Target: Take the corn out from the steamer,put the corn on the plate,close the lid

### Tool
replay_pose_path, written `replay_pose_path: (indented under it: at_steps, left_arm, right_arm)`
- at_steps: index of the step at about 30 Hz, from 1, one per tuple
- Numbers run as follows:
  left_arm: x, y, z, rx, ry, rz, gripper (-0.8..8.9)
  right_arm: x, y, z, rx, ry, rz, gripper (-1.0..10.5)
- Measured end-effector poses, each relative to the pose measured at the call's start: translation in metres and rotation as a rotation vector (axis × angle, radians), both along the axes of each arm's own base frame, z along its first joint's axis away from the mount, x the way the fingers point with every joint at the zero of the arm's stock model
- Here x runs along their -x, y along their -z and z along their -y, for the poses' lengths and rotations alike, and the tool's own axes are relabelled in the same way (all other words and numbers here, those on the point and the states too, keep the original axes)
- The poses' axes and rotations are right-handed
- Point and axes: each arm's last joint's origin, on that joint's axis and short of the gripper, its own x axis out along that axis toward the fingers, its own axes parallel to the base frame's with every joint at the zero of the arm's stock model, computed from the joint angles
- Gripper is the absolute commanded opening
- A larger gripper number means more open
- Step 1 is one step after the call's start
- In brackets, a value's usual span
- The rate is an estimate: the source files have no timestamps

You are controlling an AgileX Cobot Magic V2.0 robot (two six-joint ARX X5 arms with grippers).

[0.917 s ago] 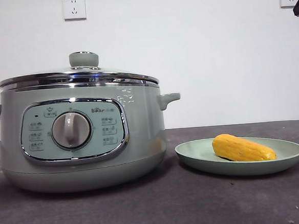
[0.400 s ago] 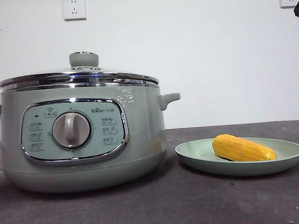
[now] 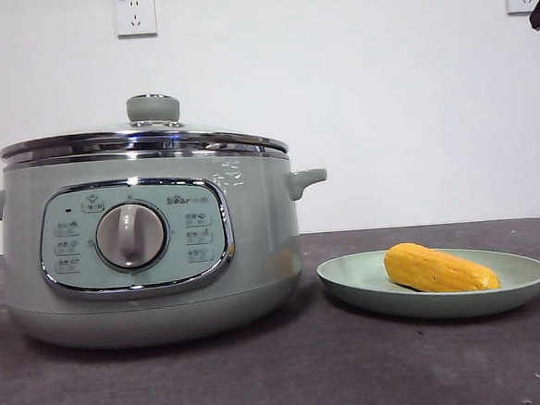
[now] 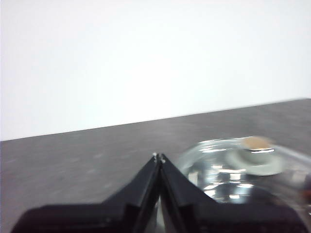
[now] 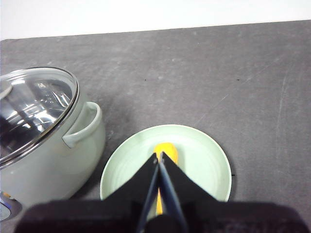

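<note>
Front view, layout: the steamer (image 3: 150, 239) stands on the dark table (image 3: 282, 378) with the lid (image 3: 145, 137) seated level on its rim; the corn (image 3: 440, 268) lies on the plate (image 3: 349, 276) just beside it.
Front view, arms: only a black tip at the top right corner; which arm it is cannot be told here.
Left wrist view, gripper: the left gripper (image 4: 159, 156) hangs off to the left of the lid (image 4: 233, 170), jaws pressed together, gripping nothing.
Left wrist view, limits: the picture is blurred and the pot's body is cut off.
Right wrist view, gripper: the right gripper (image 5: 159, 155) hovers over the plate (image 5: 209, 150), jaws closed and empty, with the corn (image 5: 167, 149) lying free beneath.
Right wrist view, limits: the jaws cover most of the cob; the steamer (image 5: 63, 160) is cut by the edge.
Step in hand: judged complete, all three parts look done; the best move is to lift both arms straight away, brushing neither knob nor plate.
</note>
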Motion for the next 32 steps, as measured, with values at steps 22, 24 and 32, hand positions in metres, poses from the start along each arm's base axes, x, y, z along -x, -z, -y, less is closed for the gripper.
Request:
replay_pose_path:
  at_steps: [22,24,32]
  left_arm:
    - [-0.026,0.132,-0.013,-0.005,-0.187,-0.173,-0.03]
    - [-0.026,0.132,-0.013,-0.005,-0.187,-0.173,-0.03]
    - [-0.026,0.132,-0.013,-0.005,-0.188,-0.173,-0.03]
  right_arm:
    - [0.0,0.001,0.0,0.003,0.0,-0.006,0.0]
    - [0.0,0.001,0.0,0.003,0.0,-0.007,0.0]
    - [0.0,0.001,0.0,0.003,0.0,-0.007,0.0]
